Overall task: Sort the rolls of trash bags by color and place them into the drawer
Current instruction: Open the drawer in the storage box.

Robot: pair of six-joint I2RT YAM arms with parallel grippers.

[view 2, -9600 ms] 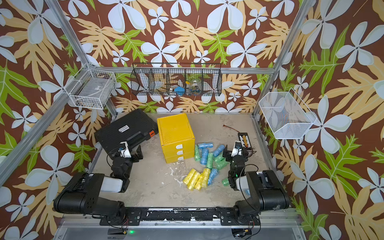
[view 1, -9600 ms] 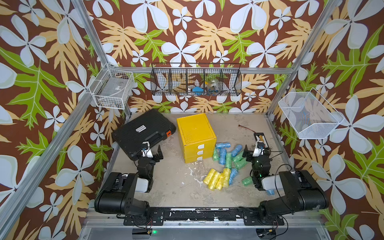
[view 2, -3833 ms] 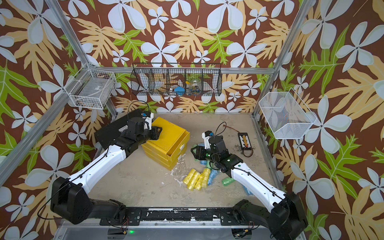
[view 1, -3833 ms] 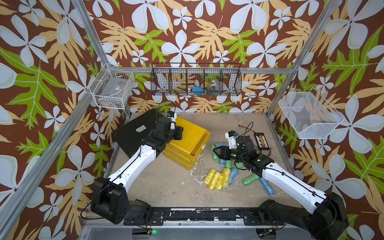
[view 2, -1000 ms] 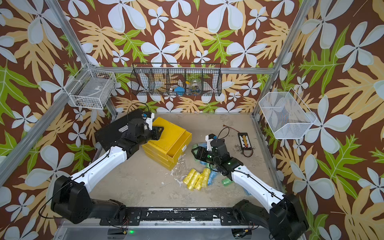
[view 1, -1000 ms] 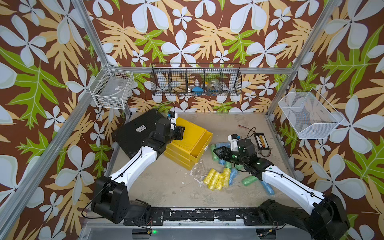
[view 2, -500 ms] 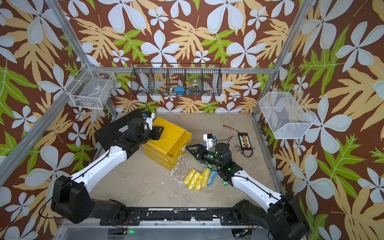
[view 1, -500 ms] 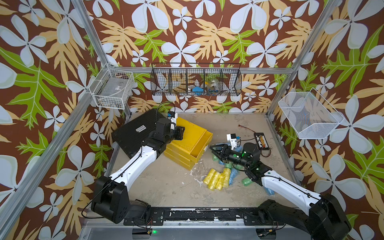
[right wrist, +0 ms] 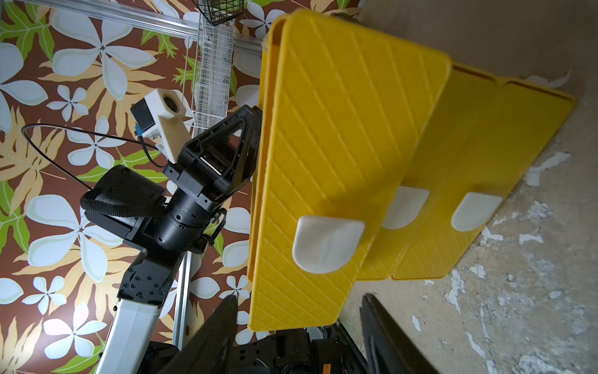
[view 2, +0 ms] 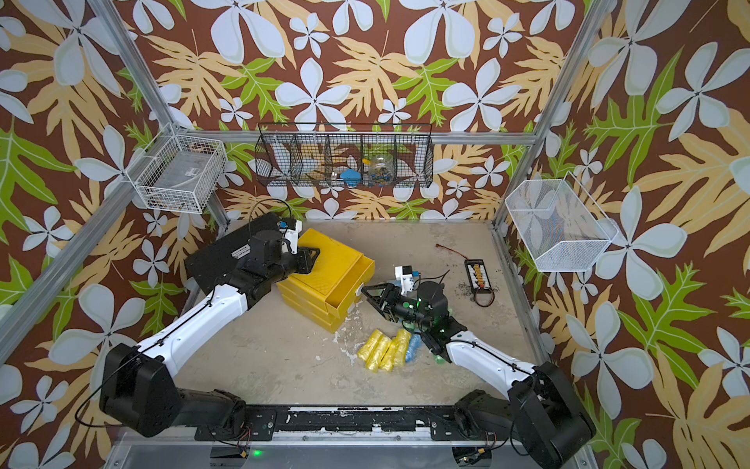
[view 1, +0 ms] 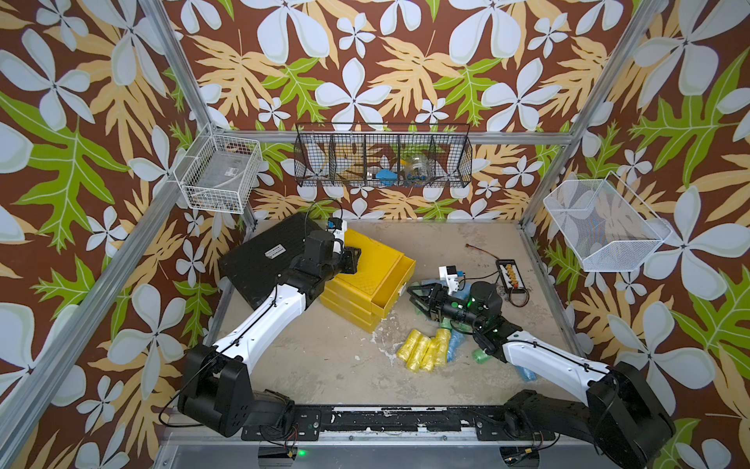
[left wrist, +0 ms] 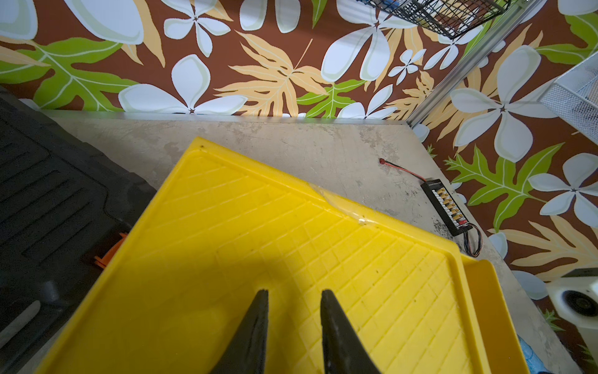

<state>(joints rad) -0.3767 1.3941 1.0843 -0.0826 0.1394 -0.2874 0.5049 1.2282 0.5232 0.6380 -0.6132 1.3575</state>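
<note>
The yellow drawer chest stands at the middle left, its top drawer pulled out to the right. My left gripper presses on the chest's top, its tips a narrow gap apart with nothing between them. My right gripper is open and level, just in front of the top drawer's white tab, not touching it. Yellow rolls lie together on the floor, with a blue roll and a green roll beside them. My right arm hides other rolls.
A black tool case lies against the chest's left side. A connector board with wires sits at the right. A white wire basket, a black wire rack and a white mesh basket hang on the walls.
My right gripper has left the pile of rolls, turned level and moved left up to the open drawer's front. The left arm has moved onto the chest, which has been turned and its top drawer pulled out.
</note>
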